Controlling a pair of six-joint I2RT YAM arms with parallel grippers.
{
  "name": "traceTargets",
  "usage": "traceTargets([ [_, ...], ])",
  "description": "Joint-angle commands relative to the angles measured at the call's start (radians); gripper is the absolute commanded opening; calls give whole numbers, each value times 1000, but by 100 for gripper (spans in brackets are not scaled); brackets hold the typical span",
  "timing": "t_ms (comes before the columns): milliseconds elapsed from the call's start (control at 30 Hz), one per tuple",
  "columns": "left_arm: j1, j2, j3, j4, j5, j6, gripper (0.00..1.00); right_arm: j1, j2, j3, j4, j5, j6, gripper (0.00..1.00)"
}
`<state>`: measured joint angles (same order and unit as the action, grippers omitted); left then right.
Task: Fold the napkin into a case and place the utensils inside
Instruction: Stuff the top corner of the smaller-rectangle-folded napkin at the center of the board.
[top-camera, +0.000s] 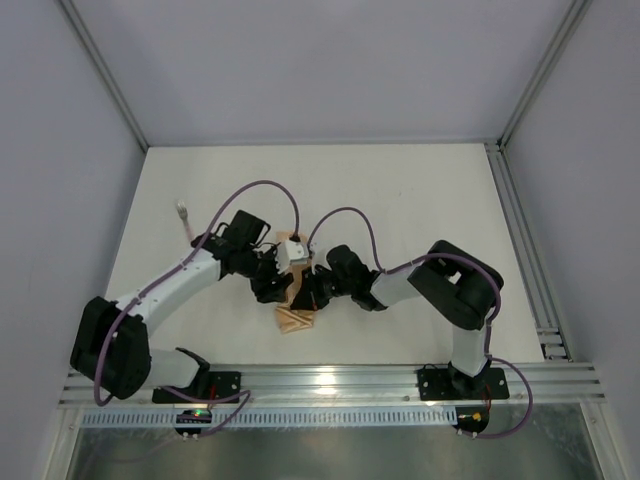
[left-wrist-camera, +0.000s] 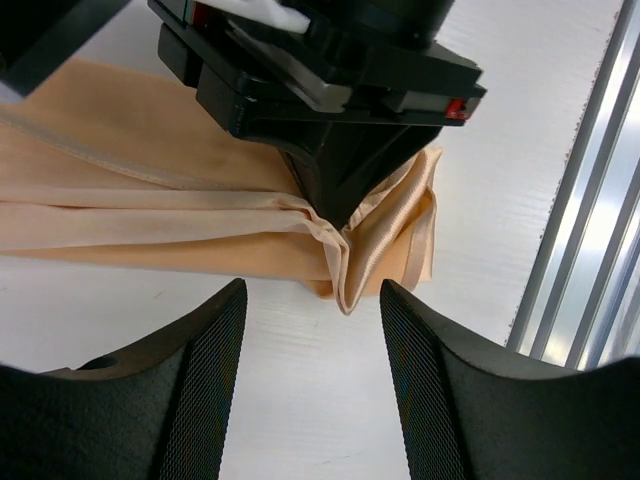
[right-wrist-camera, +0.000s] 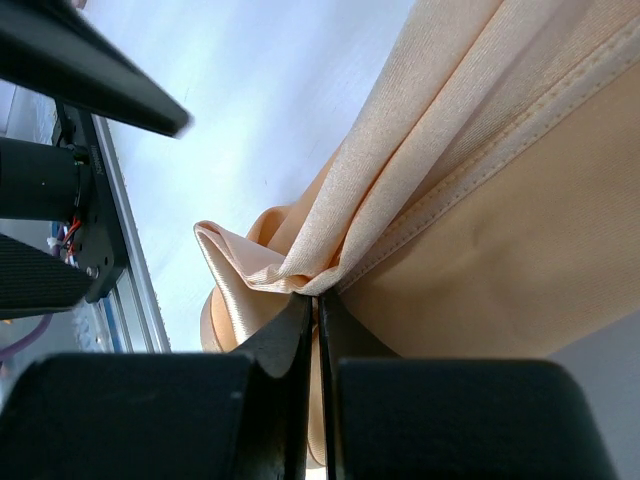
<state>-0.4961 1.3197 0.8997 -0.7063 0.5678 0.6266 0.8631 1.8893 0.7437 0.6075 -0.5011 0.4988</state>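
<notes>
The napkin is lying bunched near the front middle of the white surface, between the two arms. It is a soft peach-orange cloth with a faint satin sheen where it is curling over at the corner. A stitched hem is running along its edge, and several long, flat pleats are gathering toward one pinched point. The right pincer is gripping that gathered fold: its black fingers are pressing almost together, with only the thin layers of cloth showing between them, and the fabric is fanning out from the grip in smooth ridges. The left pincer is hovering just beside the same corner, spread wide and holding nothing. Its dark fingers, with a fine mesh-like texture, are framing bare surface in front of the cloth's folded tip without touching it. From above, a small crumpled patch of the napkin is showing below the meeting wrists. A slim utensil with a whitish head is lying well apart on the left of the surface. A ribbed aluminium rail is running along the edge of the surface.
</notes>
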Motion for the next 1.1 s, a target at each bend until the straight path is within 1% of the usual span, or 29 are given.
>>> traceTargets([
  [0,-1,99,-13,59,-9,-45,58,-6,-9,8,-58,21,-32,3],
  [33,-2,140,-7,60,-6,-47,58,-4,-10,9,-58,21,-29,3],
  [167,-12,188,-5,88,-6,-50,55,-4,-16,17,-63,21,-26,3],
  [267,-12,208,-4,94,-5,-44,47,-4,-25,19,-63,22,-25,3],
  [300,-13,214,-4,94,0,-42,40,-4,-29,19,-63,21,-23,3],
  [333,-13,220,-4,96,1,-42,35,-4,-29,20,-64,18,-23,3],
  [367,-13,230,-2,94,7,-44,26,-6,-30,22,-64,16,-23,3],
  [467,-13,234,-4,94,20,-44,15,-4,-39,22,-64,15,-23,6],
  [500,-13,234,-5,93,26,-44,10,-4,-44,22,-64,15,-20,12],
  [567,-12,231,-5,91,33,-50,3,-6,-65,14,-52,16,-13,20],
  [600,-10,227,-8,93,53,-51,2,-4,-76,10,-45,16,1,29],
  [667,-2,219,-10,96,81,-53,0,-4,-102,0,-32,21,3,34],
  [767,28,201,-15,108,136,-57,0,-4,-116,-24,0,50,-6,37],
  [867,48,182,-28,126,145,-59,0,-4,-93,-26,35,50,-13,38],
  [933,53,176,-39,131,165,-56,0,-4,-79,-26,66,35,-9,41],
  [1067,56,177,-45,143,164,-68,0,-6,-65,-35,129,15,3,45],
])
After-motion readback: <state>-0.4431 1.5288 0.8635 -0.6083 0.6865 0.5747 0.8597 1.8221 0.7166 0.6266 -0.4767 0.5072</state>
